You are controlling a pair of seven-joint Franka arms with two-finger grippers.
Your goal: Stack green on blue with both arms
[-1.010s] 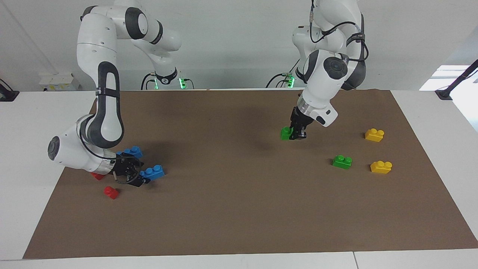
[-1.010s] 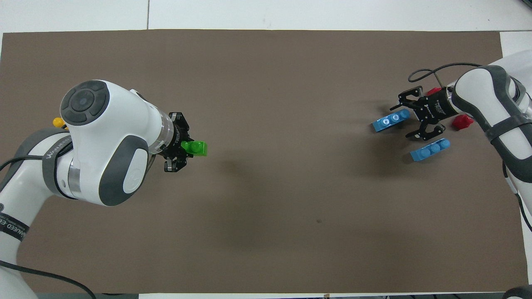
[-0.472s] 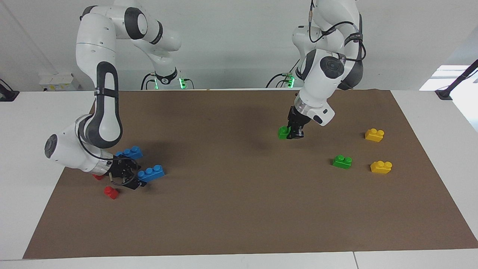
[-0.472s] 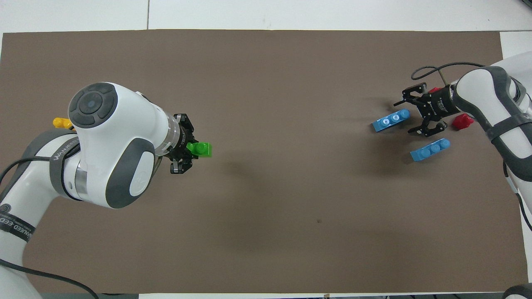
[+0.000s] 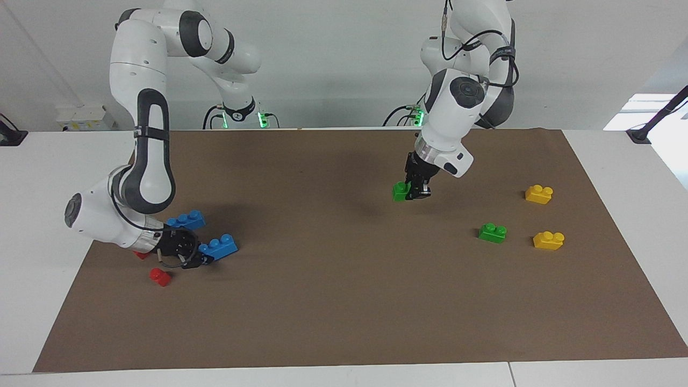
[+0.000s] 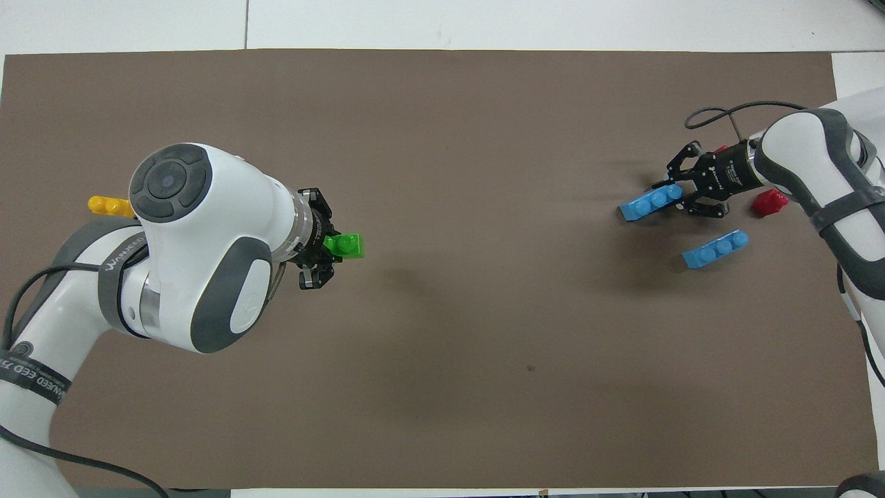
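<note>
My left gripper (image 5: 417,192) is shut on a green brick (image 5: 399,191) and holds it in the air over the brown mat, toward the left arm's end; the gripper (image 6: 319,254) and the brick (image 6: 344,245) also show in the overhead view. The second green brick (image 5: 493,232) lies on the mat. My right gripper (image 5: 194,255) is low at the right arm's end, with its fingers closed on the end of a blue brick (image 5: 219,247) resting on the mat; both show from overhead, the gripper (image 6: 681,195) and the brick (image 6: 648,203). The second blue brick (image 5: 186,220) lies nearer to the robots.
Two yellow bricks (image 5: 539,193) (image 5: 548,239) lie at the left arm's end of the brown mat (image 5: 344,301). One red brick (image 5: 159,276) lies beside the right gripper; another (image 5: 141,254) is partly hidden under the right wrist.
My left gripper has carried the green brick toward the right arm's end. My right gripper's fingers have closed in from wide open onto the end of the blue brick.
</note>
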